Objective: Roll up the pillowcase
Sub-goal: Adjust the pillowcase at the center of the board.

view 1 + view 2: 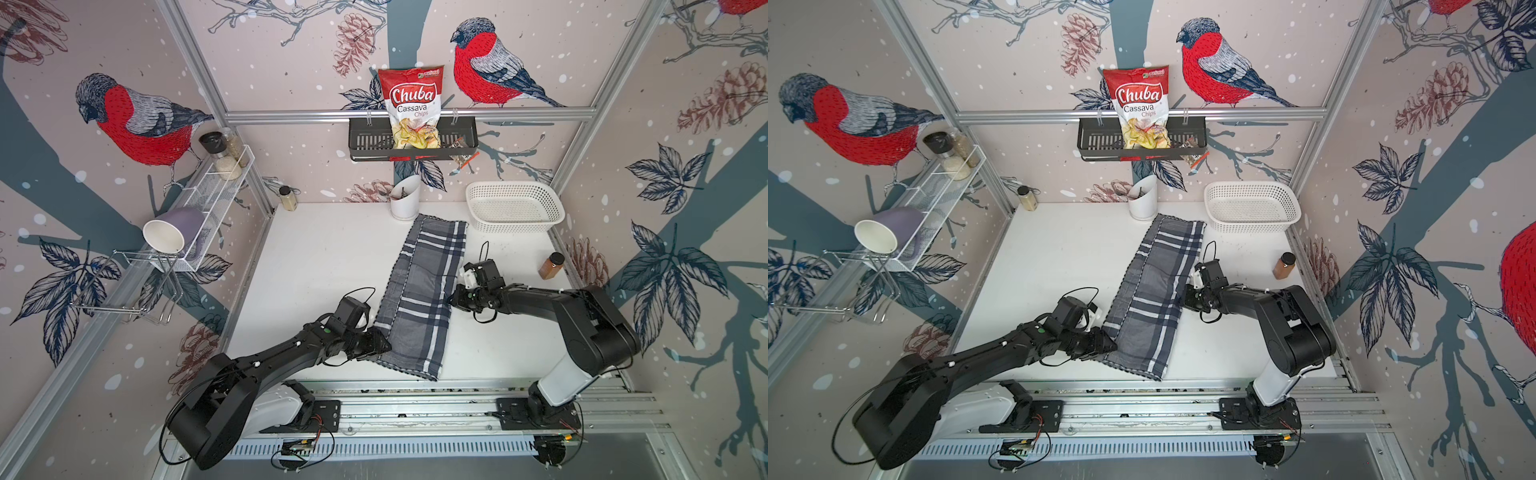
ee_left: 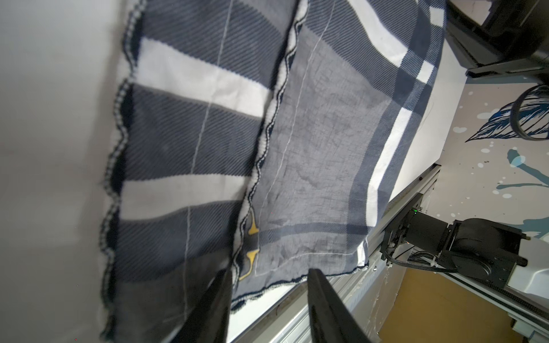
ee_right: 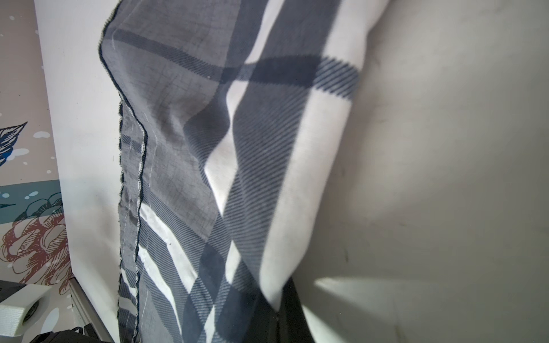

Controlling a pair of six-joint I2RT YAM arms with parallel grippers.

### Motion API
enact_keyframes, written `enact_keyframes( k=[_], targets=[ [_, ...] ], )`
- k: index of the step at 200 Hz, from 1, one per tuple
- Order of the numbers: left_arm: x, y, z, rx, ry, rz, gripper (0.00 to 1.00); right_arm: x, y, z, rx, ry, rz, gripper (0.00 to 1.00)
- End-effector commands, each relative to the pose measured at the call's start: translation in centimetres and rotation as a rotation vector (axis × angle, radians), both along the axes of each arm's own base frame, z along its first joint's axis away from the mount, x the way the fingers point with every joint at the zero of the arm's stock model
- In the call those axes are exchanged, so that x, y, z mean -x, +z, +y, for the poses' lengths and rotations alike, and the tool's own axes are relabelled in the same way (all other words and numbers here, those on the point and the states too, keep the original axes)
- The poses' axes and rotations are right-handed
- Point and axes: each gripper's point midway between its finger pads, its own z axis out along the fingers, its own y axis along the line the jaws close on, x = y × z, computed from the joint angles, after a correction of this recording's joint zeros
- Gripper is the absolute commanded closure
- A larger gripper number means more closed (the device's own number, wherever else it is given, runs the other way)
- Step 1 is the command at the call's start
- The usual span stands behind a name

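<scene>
Grey plaid cloth, the pillowcase (image 1: 419, 291) lies folded into a long strip on the counter (image 1: 324, 257), running from its far edge almost to its front edge. Our left hand (image 2: 269, 267) straddles the near hem, half open and gripping nothing. The right hand (image 1: 454, 298), closed, pinches the strip's right edge. We judge the roll should start square at the near hem, tight and even.

pillowcase (image 1: 419, 291): grey, white-and-navy plaid | basket (image 1: 519, 226): white lattice | chip bag (image 1: 411, 99): red-white | mug (image 1: 183, 220): lilac, white inside | table (image 1: 324, 270): white
</scene>
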Motion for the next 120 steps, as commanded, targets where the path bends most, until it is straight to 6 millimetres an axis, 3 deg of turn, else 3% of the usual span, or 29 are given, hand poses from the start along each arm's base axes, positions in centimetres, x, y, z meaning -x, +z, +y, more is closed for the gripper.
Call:
enact_keyframes(
  k=[1,31,86,120],
  targets=[
    [-0.2,0.2,-0.6,0.025,-0.022,-0.019,0.59,2.5,-3.0,-2.6,0.140,-0.040,0.127,0.98],
    [-0.2,-0.2,-0.5,0.013,-0.021,-0.012,0.66,2.6,-3.1,-2.6,0.142,-0.037,0.128,0.98],
    [-0.9,0.8,0.2,-0.034,0.017,-0.039,0.65,2.7,-3.1,-2.7,0.144,-0.033,0.128,0.98],
    [-0.9,0.2,0.5,-0.068,0.011,-0.029,0.64,2.6,-3.1,-2.7,0.145,-0.032,0.126,0.97]
  ],
)
